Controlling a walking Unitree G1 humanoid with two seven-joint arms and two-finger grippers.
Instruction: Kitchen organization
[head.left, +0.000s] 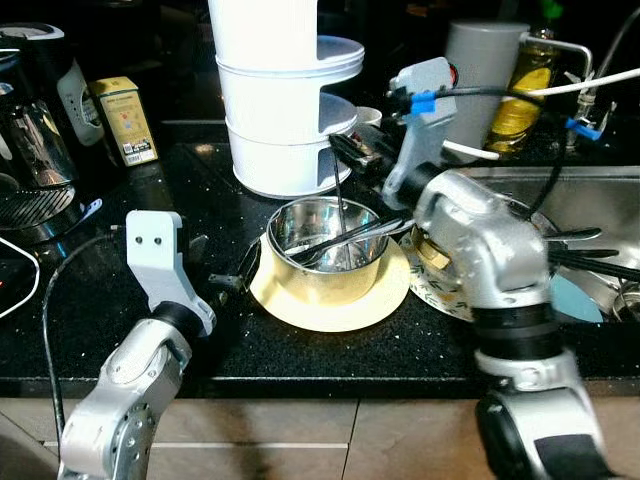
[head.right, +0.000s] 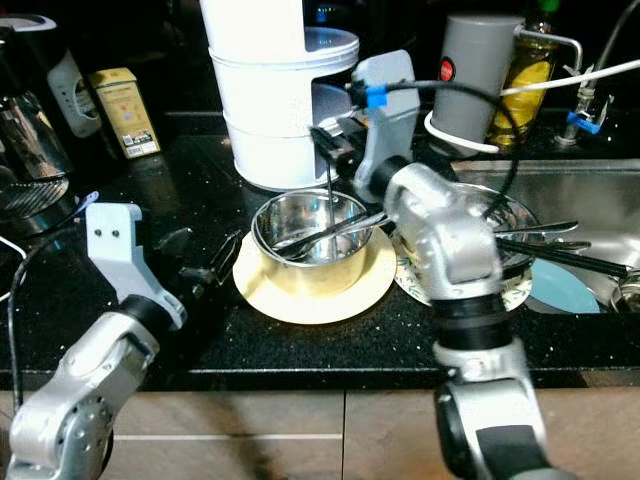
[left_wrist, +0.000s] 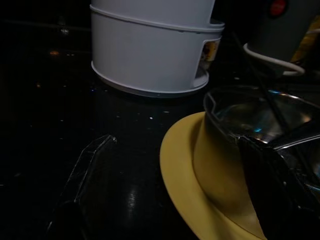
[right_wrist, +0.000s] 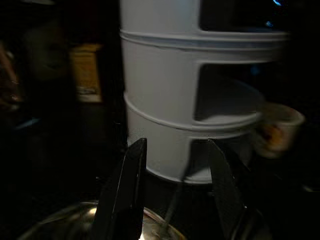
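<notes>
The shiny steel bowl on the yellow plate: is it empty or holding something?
Holding cutlery: the steel bowl has utensil handles lying inside; no food visible.
</notes>
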